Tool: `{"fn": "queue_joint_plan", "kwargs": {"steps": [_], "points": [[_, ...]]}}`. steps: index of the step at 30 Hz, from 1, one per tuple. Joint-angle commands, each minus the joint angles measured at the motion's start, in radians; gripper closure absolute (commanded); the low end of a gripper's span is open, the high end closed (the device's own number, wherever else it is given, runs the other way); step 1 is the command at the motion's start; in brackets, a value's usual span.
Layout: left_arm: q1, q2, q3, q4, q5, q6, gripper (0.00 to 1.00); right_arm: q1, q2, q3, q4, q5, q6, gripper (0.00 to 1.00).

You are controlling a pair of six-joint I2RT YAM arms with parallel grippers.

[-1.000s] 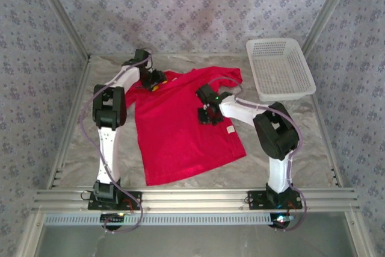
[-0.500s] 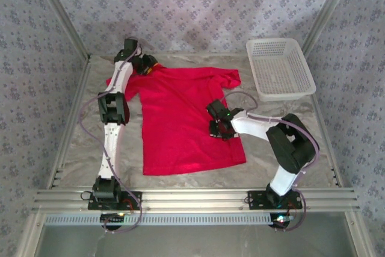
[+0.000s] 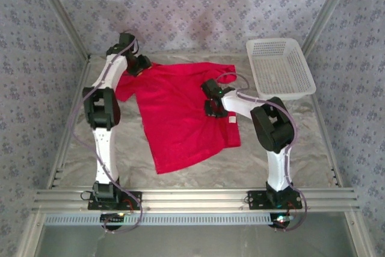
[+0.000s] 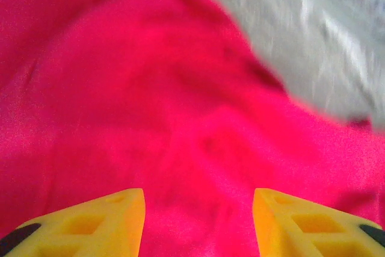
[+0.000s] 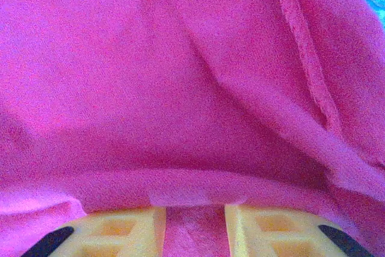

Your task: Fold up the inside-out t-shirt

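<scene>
Flattening step: inside-out t-shirt [image 3: 180, 121] spread between both grippers, not yet folded.
Right gripper [image 5: 195, 209] is part open over unpinched cloth, the body spreading ahead of it. Left gripper [image 4: 198, 195] is half open and empty, with sleeve cloth directly beneath. Advised: close the left on the sleeve and the right on the body first, then draw both apart evenly, staying low.

Your overhead view is bright and evenly, softly lit, with only faint shadows on the surface [image 3: 192, 176]. Your left wrist picture is smeared by blur, with the red t-shirt [image 4: 180, 118] oversaturated. Your right wrist picture is grainy and tints that cloth magenta.
</scene>
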Motion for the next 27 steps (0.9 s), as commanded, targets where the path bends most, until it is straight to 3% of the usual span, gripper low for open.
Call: {"fn": "queue_joint_plan", "kwargs": {"steps": [1,6,10,18,27], "points": [[-0.03,-0.276,-0.366,0.184,-0.08,0.046,0.49,0.061,-0.106,-0.042,-0.099,0.029,-0.089,0.62],[-0.05,-0.544,-0.807,0.382,0.029,-0.019,0.49,0.223,-0.278,-0.207,-0.173,0.085,-0.078,0.59],[-0.101,-0.623,-0.993,0.467,0.099,-0.047,0.49,0.352,-0.343,-0.269,-0.173,0.099,-0.014,0.56],[-0.127,-0.619,-1.072,0.453,0.119,-0.025,0.49,0.442,-0.329,-0.31,-0.195,0.147,0.085,0.54],[-0.127,-0.608,-1.093,0.461,0.123,-0.03,0.5,0.439,-0.331,-0.394,-0.121,0.088,0.119,0.53]]}}
